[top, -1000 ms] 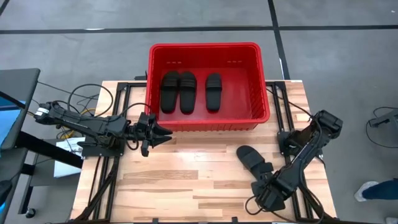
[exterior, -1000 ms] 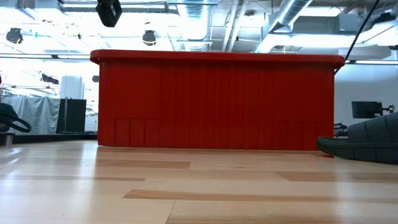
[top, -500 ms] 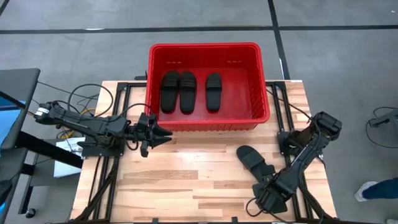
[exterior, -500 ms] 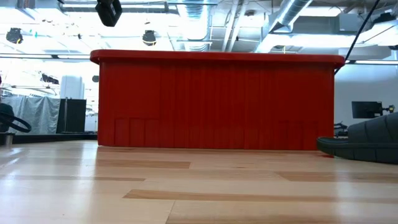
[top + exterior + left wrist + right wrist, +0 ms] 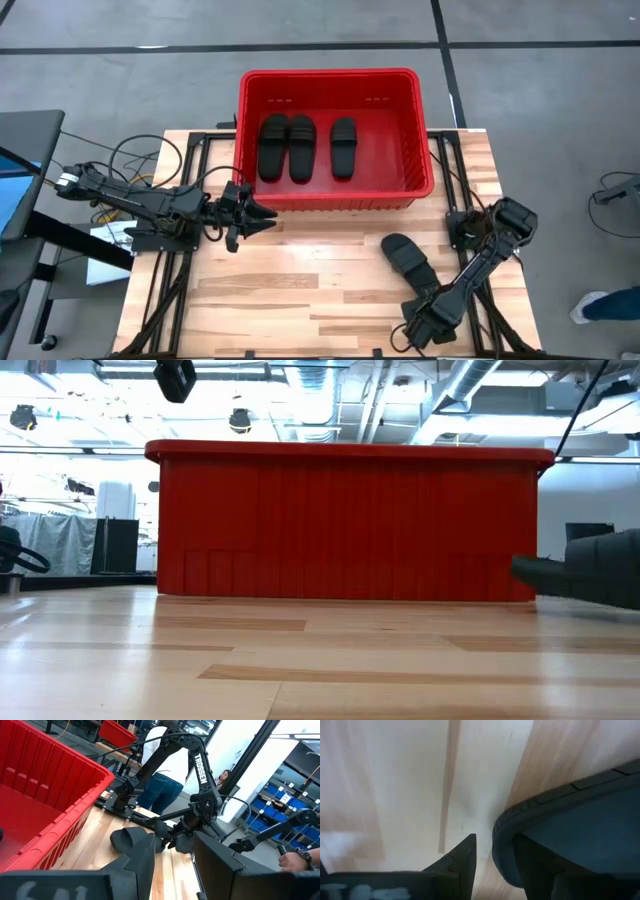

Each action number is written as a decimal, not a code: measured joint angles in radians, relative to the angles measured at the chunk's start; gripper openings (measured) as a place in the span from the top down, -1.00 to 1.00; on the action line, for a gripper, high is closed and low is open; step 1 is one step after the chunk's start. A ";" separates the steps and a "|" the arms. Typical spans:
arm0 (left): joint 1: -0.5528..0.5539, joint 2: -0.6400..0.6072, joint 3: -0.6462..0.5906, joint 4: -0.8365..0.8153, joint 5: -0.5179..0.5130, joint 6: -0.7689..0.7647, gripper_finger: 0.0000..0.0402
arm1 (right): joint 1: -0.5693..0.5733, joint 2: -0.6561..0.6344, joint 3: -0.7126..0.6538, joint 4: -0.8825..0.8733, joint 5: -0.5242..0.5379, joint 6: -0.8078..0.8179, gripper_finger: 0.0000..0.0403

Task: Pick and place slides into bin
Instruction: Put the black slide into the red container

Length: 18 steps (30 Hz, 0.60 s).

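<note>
Your right gripper (image 5: 425, 312) is working low over the bench (image 5: 300, 300) near its right front corner, and its jaws are open around the heel end of the last slide (image 5: 406, 255). In the right wrist view one finger (image 5: 465, 860) is showing on the outside of the sole edge (image 5: 560, 835), and the other is over the sole, inside that edge. In the low view one end of the slide (image 5: 580, 570) is looking clear of the wood, but you are judging this as the grasp stage.

To do this step well, you are wanting a grip first, then height. The grip will be at one end, so the toe is likely to droop. Raise the slide until its toe is clearing the rolled rim of the bin (image 5: 335, 198) before you travel toward the far edge. Keep the wrist steady, since a long flat sole held at one end can pivot between the jaws.

The bin is sitting at the far edge of the bench, at its middle. Three slides (image 5: 304, 146) are already lying in it, side by side toward its left half. The bare red floor on the right half is the easier spot to aim for. Open only once the slide is well inside the walls.

Your left gripper (image 5: 258, 215) is waiting just off the bin's near left corner, with its jaws spread and holding nothing.
</note>
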 joint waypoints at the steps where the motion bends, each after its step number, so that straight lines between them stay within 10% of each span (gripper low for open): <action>1: 0.000 0.000 0.000 0.000 0.001 0.000 0.38 | 0.002 0.014 0.001 0.000 -0.001 -0.004 0.39; 18: 0.000 0.000 0.000 0.000 0.004 -0.007 0.38 | -0.017 0.083 0.004 0.013 0.035 -0.004 0.45</action>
